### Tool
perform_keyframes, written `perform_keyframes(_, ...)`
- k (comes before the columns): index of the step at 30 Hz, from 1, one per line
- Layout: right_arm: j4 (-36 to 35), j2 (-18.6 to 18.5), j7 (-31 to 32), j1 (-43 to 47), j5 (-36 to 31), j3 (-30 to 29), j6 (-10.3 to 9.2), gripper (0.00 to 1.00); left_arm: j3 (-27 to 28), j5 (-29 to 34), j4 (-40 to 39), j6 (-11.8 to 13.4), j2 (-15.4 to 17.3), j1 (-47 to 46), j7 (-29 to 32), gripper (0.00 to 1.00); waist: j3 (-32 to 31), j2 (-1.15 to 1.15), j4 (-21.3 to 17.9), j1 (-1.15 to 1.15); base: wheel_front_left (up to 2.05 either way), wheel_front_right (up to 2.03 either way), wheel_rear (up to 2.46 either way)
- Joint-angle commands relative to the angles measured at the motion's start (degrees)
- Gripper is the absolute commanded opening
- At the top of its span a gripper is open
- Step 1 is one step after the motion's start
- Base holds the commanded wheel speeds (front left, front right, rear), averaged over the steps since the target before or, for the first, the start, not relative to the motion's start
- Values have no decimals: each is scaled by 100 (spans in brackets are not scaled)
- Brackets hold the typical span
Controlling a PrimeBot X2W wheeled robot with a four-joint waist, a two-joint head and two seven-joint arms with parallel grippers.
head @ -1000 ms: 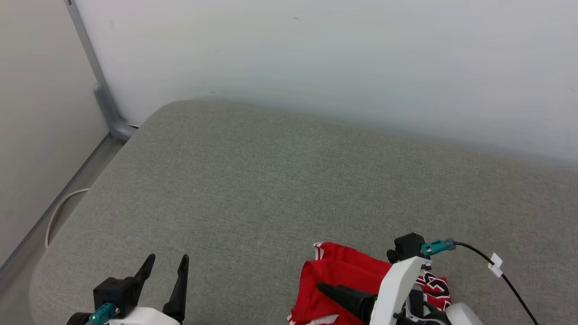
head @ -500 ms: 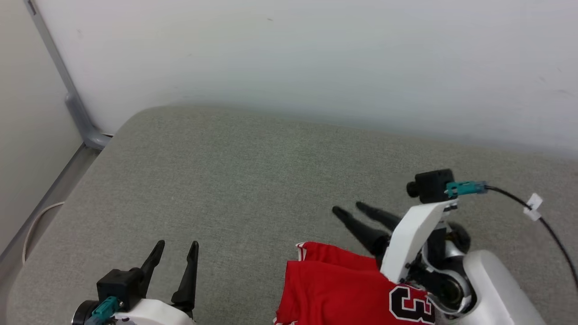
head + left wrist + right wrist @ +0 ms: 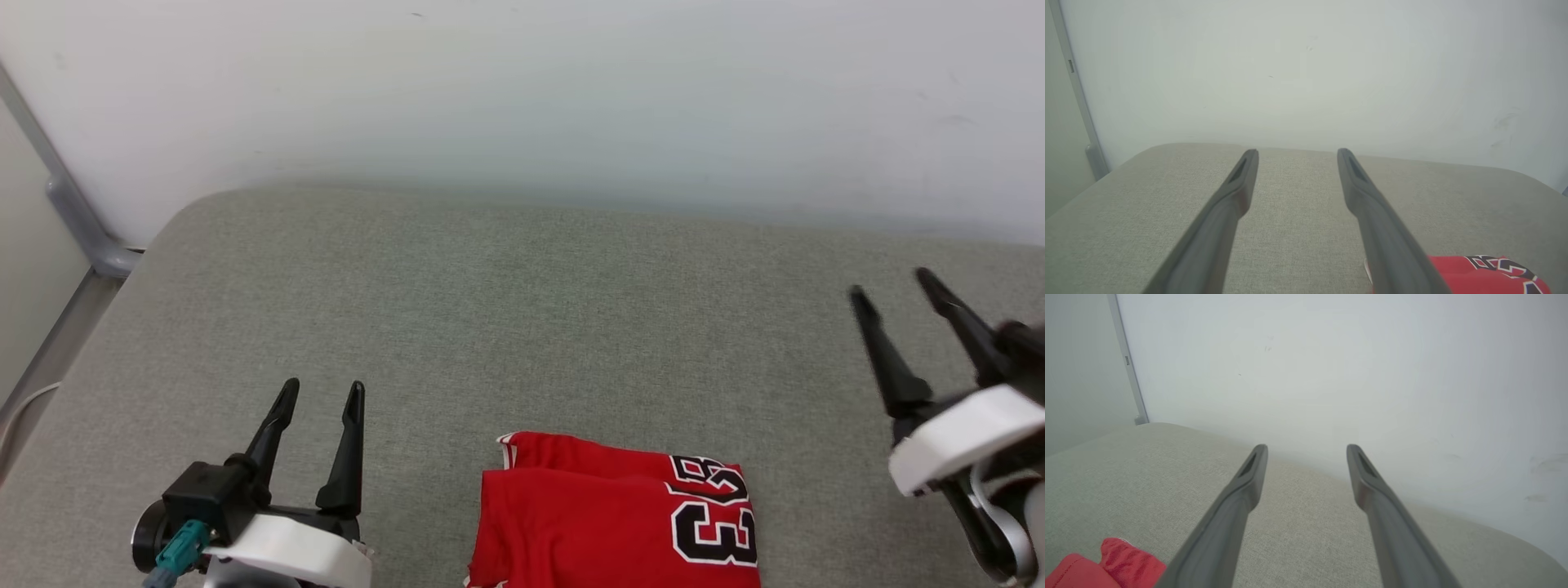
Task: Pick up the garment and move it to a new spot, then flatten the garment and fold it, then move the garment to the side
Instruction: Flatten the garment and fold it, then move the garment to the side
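Head view: garment [image 3: 612, 523] lies folded at bottom centre, left gripper [image 3: 323, 385] and right gripper [image 3: 888, 283] spread empty; moving it aside likely needs a grasp.

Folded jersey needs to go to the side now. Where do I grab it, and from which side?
Pinch the folded jersey at its two side edges, through all layers: left gripper from the left, right gripper from the right. It lies flat on the grey cushion, stacked in layers, so a one-sided grip would likely unfold it. Both grippers are open and off it.
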Motion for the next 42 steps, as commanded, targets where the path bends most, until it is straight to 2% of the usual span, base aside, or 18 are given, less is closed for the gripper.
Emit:
perform_keyframes(1, -84, 73, -234, 239, -104, -252, -4, 100, 93, 113, -64, -95, -100, 117, -11, 100, 25, 0, -49, 0, 0, 0, 0)
perform_keyframes(3, -188, 147, -502, 487, -277, -507, -4, 100, 209, 252, -86, -211, -195, 180, -11, 100, 42, 0, -80, 0, 0, 0, 0)
perform_keyframes(8, -340, 633, -961, 1088, -441, -1104, -4, 100, 428, 604, -107, -476, -429, 381, -11, 100, 74, 0, -151, 0, 0, 0, 0)
perform_keyframes(15, -307, 1119, -1233, 1530, -597, -1246, -4, 100, 712, 1079, -33, -818, -709, 555, -12, 100, 75, 0, -164, 0, 0, 0, 0)
perform_keyframes(26, -266, 1271, -1115, 1546, -489, -1232, -4, 100, 1049, 1564, 52, -1214, -1062, 582, -12, 100, 58, 0, -103, 0, 0, 0, 0)
perform_keyframes(29, -308, 1195, -946, 1601, -454, -1151, -4, 100, 1107, 1632, 69, -1282, -1139, 566, -12, 100, 90, 0, -75, 0, 0, 0, 0)
perform_keyframes(33, -395, 1025, -109, 1596, -142, -847, -5, 100, 1150, 1721, 124, -1362, -1200, 532, -12, 100, 168, 0, -40, 0, 0, 0, 0)
perform_keyframes(39, -715, 663, 2201, 1743, 446, -373, -3, 100, 1203, 1813, 175, -1427, -1281, 422, -12, 100, 328, 0, 17, 0, 0, 0, 0)
perform_keyframes(42, -916, 741, 3273, 1826, 696, -384, -3, 100, 1202, 1837, 201, -1463, -1320, 351, -12, 100, 443, 0, 83, 0, 0, 0, 0)
